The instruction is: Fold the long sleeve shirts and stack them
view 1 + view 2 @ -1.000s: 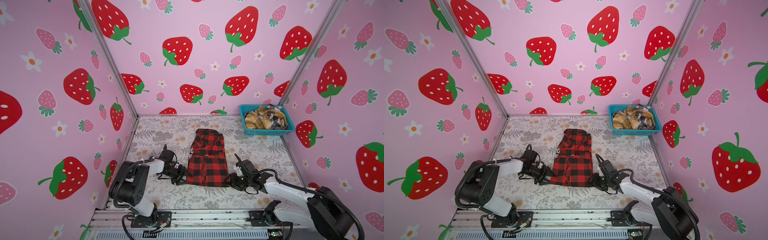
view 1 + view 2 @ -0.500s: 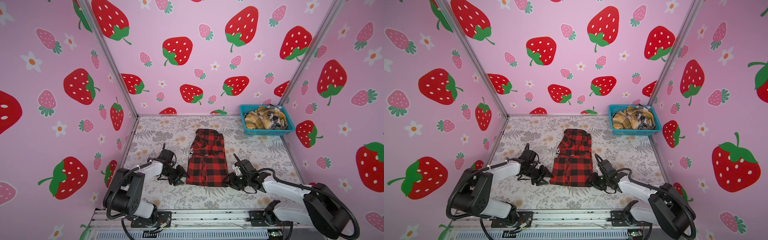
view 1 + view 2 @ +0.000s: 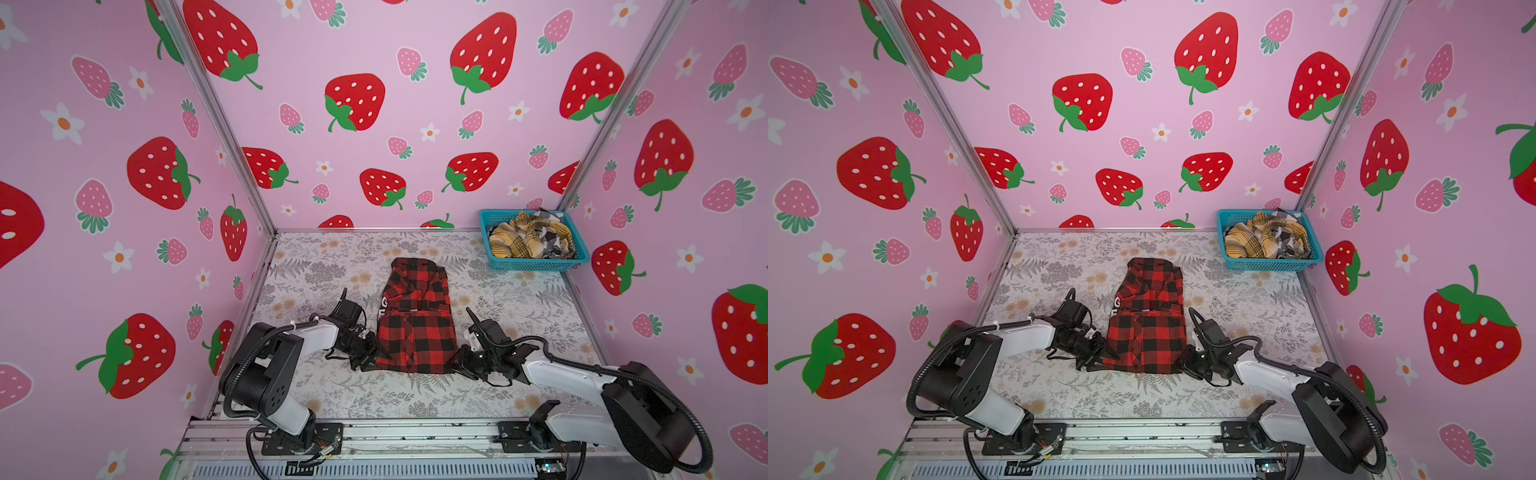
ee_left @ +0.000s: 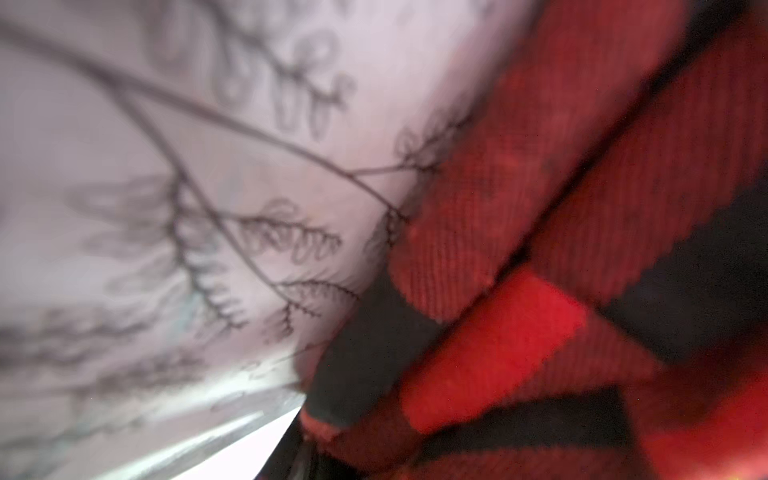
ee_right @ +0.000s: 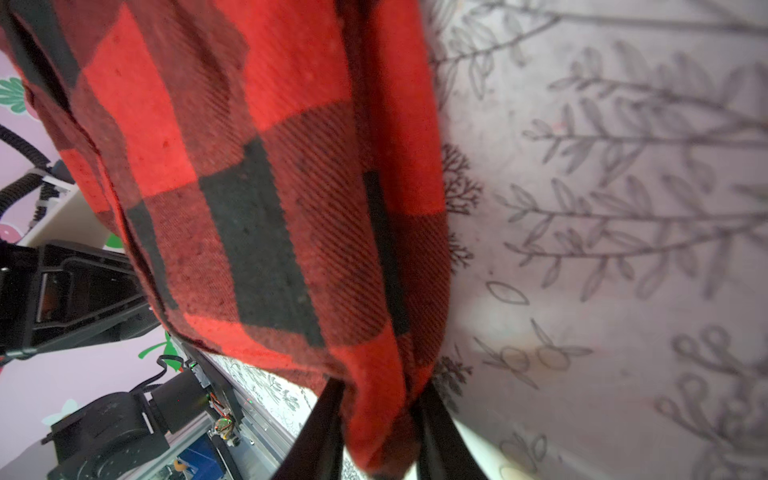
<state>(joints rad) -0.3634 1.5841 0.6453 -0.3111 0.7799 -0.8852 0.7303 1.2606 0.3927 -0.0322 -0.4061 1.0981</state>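
Red-and-black shirt (image 3: 415, 332) (image 3: 1146, 332) lies in the middle of the table (image 3: 332, 390) (image 3: 1059, 386), collar end toward the back wall, hem toward the robot. Partly folded: the sides are tucked in, leaving a narrow upright rectangle. White lettering (image 3: 384, 303) (image 3: 1117, 302) shows at its left edge, about halfway up.

Left claw (image 3: 372, 361) (image 3: 1096, 359) sits low on the table at the shirt's near left corner, touching the cloth edge in both top views. Left wrist view is blurred: checked cloth (image 4: 540, 249) fills one side and the leaf-print table (image 4: 208, 166) the other. This claw is partly open.

Right claw (image 3: 457, 361) (image 3: 1187, 361) sits low at the shirt's near right corner. In the right wrist view its two black fingers (image 5: 324, 428) stand on either side of a fold of the checked cloth (image 5: 249, 166), which fills the gap between them. So this claw (image 5: 380, 386) is pinching the shirt's edge. The leaf-print table (image 5: 623, 208) is beside the cloth.

Blue basket (image 3: 536, 262) (image 3: 1266, 264) stands in the back right corner of the table, well apart from the red shirt. It holds a crumpled yellow plaid shirt (image 3: 511, 245) (image 3: 1246, 245) and a black-and-white shirt (image 3: 552, 243) (image 3: 1287, 241), bunched together, unfolded.
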